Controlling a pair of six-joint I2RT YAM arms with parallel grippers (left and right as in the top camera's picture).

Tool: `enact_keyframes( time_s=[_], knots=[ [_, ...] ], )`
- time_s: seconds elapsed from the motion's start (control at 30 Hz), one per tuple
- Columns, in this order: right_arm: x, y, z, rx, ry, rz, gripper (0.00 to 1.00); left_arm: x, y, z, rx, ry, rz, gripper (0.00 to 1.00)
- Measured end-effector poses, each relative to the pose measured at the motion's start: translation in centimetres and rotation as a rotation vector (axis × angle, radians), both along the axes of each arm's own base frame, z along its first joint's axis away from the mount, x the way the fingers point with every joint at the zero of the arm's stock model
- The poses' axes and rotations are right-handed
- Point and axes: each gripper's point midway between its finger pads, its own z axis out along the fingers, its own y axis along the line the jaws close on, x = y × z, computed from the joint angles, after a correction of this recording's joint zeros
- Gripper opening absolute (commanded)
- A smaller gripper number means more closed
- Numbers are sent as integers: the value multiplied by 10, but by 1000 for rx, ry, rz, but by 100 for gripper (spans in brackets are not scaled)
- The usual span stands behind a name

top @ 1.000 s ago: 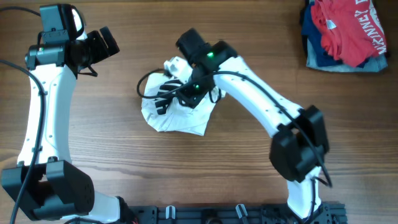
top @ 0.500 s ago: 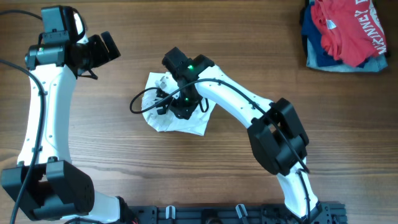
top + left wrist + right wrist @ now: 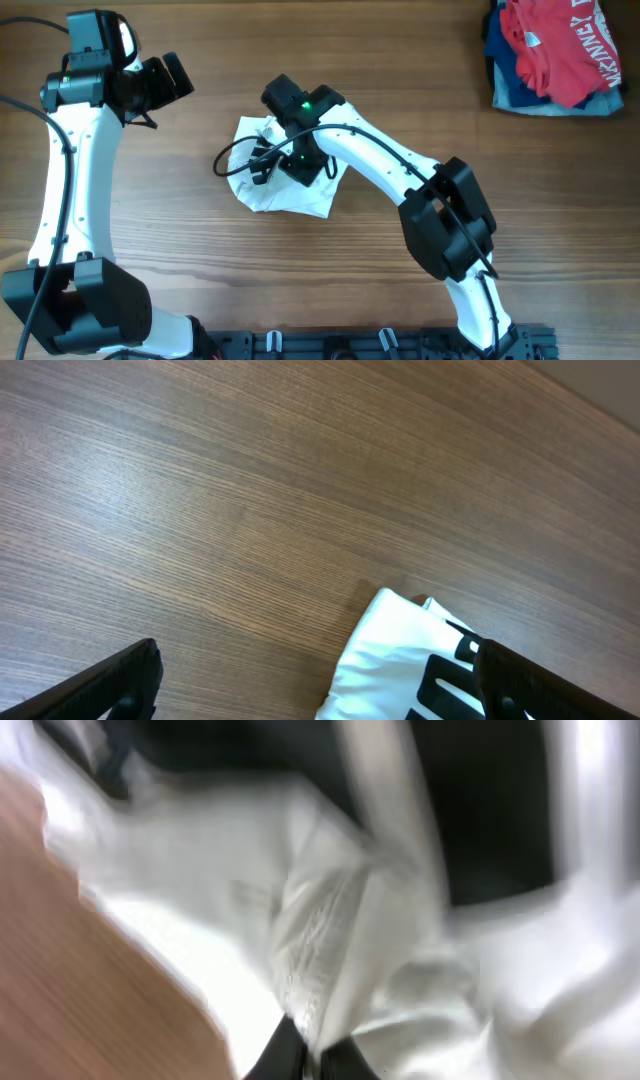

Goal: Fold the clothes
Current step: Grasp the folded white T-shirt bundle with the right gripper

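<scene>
Right gripper [image 3: 305, 1055] pinches thin crumpled white T-shirt [image 3: 285, 195]; left gripper [image 3: 315, 680] spread wide over woodgrain.

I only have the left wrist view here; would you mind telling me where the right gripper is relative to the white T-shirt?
Observer: The right gripper is down on the crumpled white T-shirt, mid-table.
Operator: Thanks. Is it gripping cloth?
Observer: The right wrist view shows a fabric ridge running into its nearly closed fingertips.
Operator: Anything else on the table?
Observer: A red garment lies atop blue folded garments at the far right corner.
</scene>
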Motion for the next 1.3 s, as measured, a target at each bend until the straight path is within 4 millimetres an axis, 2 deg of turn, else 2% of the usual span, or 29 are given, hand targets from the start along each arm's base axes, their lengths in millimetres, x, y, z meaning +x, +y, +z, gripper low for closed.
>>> enact_keyframes(
  time_s=[0.1,0.17,0.3,0.43,0.57,0.77,0.9,0.97,1.07,1.13,1.23,1.3],
  knots=[
    [-16,-14,11,-49,55,-67,4,0,0,0,-1,1,0,100],
    [-29,-24,26,-71,90,-117,4,0,0,0,0,1,0,100],
    [-40,-28,41,-62,127,-167,4,0,0,0,-1,0,0,100],
    [-46,-31,42,-72,161,-211,4,0,1,0,7,-1,4,100],
    [-53,-42,42,-112,204,-256,4,0,4,0,20,0,11,100],
    [-52,-74,19,-198,228,-352,6,0,5,0,27,1,13,100],
    [-46,-91,8,-211,239,-406,20,0,6,0,30,0,15,100],
    [-39,-94,7,-198,226,-426,31,0,6,0,31,0,15,100],
    [-31,-95,9,-176,207,-445,58,0,6,0,33,1,17,100],
    [-23,-93,14,-142,176,-455,71,0,6,0,33,1,17,100],
    [-7,-85,32,-44,113,-473,77,0,6,0,33,1,17,100],
    [3,-77,45,41,83,-480,86,0,6,0,33,0,17,100]
  ],
)
